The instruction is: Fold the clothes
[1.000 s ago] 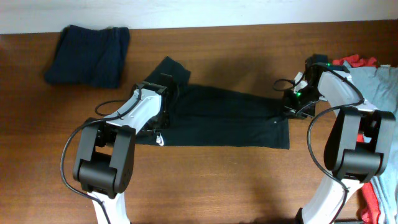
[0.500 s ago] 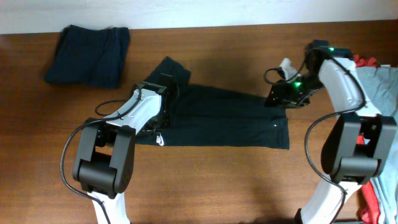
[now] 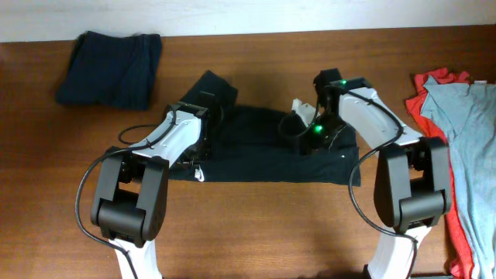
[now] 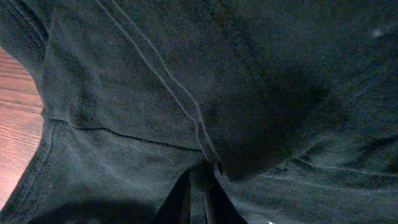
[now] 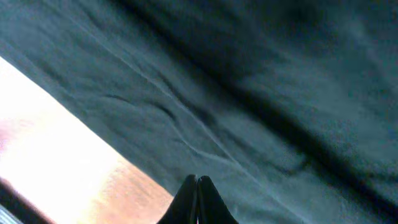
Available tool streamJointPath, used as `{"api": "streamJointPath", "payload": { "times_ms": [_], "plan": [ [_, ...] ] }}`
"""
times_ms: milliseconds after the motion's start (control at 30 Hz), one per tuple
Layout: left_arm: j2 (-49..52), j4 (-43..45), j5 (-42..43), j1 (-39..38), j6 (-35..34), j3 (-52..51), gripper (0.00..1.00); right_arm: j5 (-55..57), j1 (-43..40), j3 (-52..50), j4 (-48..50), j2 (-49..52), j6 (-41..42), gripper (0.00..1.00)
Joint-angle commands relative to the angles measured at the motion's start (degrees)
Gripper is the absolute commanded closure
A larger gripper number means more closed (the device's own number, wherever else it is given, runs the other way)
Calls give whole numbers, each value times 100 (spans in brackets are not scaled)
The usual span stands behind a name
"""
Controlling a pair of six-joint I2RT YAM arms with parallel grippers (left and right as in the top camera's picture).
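The black T-shirt [image 3: 263, 159] lies in a long band across the middle of the table, with its small white logo [image 3: 200, 173] near the left front edge. My left gripper [image 3: 203, 128] is low over the shirt's left part. In the left wrist view its fingers [image 4: 198, 186] are shut on a ridge of black fabric [image 4: 155, 93]. My right gripper [image 3: 304, 133] is over the shirt's right half. In the right wrist view its fingers [image 5: 198, 182] are shut tip to tip, with the shirt cloth [image 5: 261, 93] lying on the table below them.
A folded navy garment [image 3: 112, 66] lies at the back left. A light grey-blue garment [image 3: 465, 132] lies over a red one [image 3: 434, 81] at the right edge. Bare wooden table [image 3: 271, 225] runs along the front.
My right gripper has lifted from the shirt's right end and swung left over the shirt, and the cloth has stayed where it was. The left arm has not moved.
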Motion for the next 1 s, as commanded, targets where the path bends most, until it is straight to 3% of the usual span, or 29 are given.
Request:
{"api": "streamJointPath", "payload": {
  "times_ms": [0, 200, 500, 733, 800, 967],
  "plan": [
    [87, 94, 31, 72, -94, -151, 90, 225, 323, -203, 177, -63, -514, 96],
    [87, 94, 31, 72, -94, -151, 90, 409, 645, -577, 940, -63, -949, 96],
    [87, 94, 28, 72, -94, -151, 89, 767, 638, -610, 1547, -61, -938, 96],
    [87, 90, 26, 72, -94, -151, 89, 1696, 634, -555, 2433, -66, -13, 96],
    [87, 90, 28, 72, -92, -151, 89, 1639, 645, -435, 2308, -76, -11, 96],
    [87, 98, 28, 72, -94, -151, 89, 597, 682, 247, 811, -98, -404, 96]
  ]
}}
